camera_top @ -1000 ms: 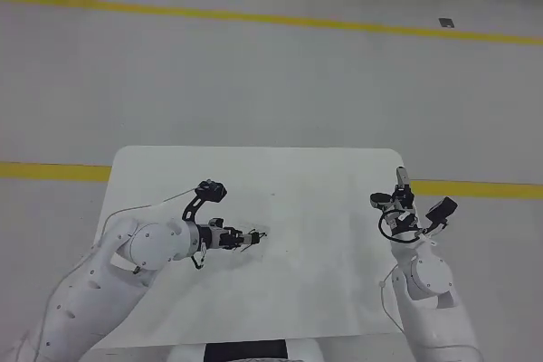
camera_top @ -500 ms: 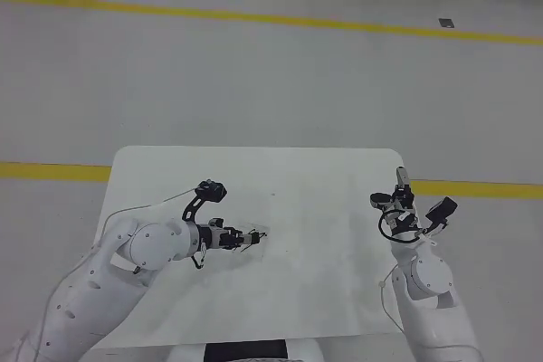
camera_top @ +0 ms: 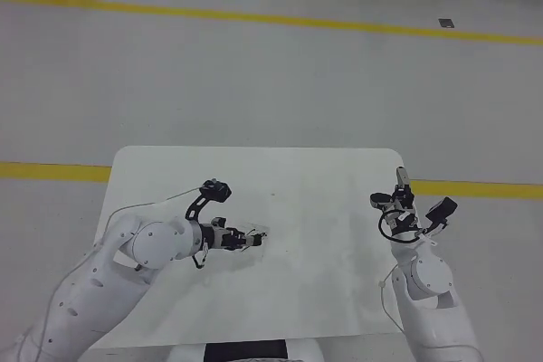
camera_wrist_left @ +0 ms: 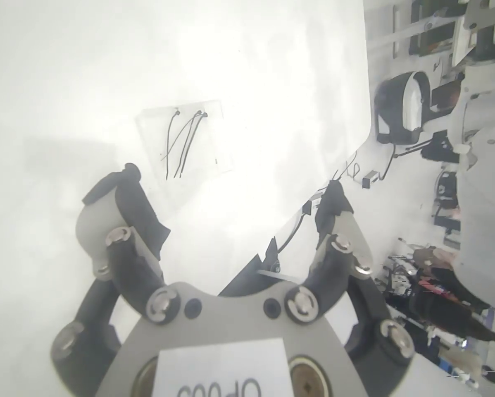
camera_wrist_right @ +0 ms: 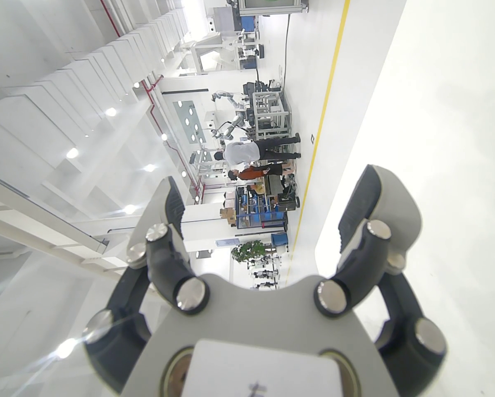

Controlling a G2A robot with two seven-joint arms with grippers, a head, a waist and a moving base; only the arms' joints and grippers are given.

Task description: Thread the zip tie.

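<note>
Task barely started, by the look of it: no threading done, no tie picked up. Zip ties (camera_wrist_left: 185, 142), thin black ones, three or maybe four (they overlap, hard to count), lie flat inside a clear sleeve (camera_wrist_left: 216, 142) on the white table (camera_top: 326, 181), left of the table's middle in the top view. None is looped and no tail is through a head, as far as the wrist view shows; the heads are too small to check closely. Left gripper (camera_wrist_left: 231, 181) hangs low over the table just short of the sleeve with its fingers spread wide and nothing between them, not touching the sleeve or the ties. Right gripper (camera_wrist_right: 269, 179) is well apart at the table's right edge, raised and pointing out toward the room, fingers also spread, empty. What is left, in my judgement, is the whole job: get one tie out of the sleeve or off the table, hold it near the head, bring the second claw in to take the tail, feed the tail through the head slot and pull it through. The sleeve may be the snag, since flat, thin ties under plastic look hard to pinch.
</note>
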